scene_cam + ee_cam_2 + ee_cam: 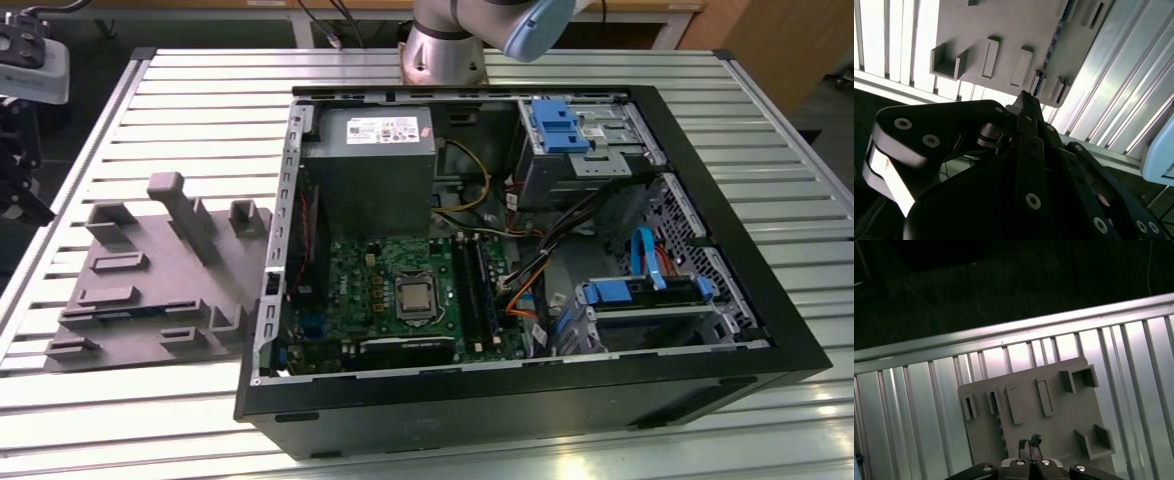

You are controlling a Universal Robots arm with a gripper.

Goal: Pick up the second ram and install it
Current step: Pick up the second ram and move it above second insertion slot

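claw (1024, 96) together, empty, over grey block (1004, 25); second ram (1053, 44) edge-on in its slot

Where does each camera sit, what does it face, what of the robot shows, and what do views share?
Exterior view: off the arm, raised, looking down on the slatted table, open computer case and grey block; the arm's base shows.
Second wrist view: on the arm, looking past the gripper at the grey block.
First wrist view: on the arm, looking down on the grey block; the gripper shows.
Shared: grey block and slatted table, in all three.
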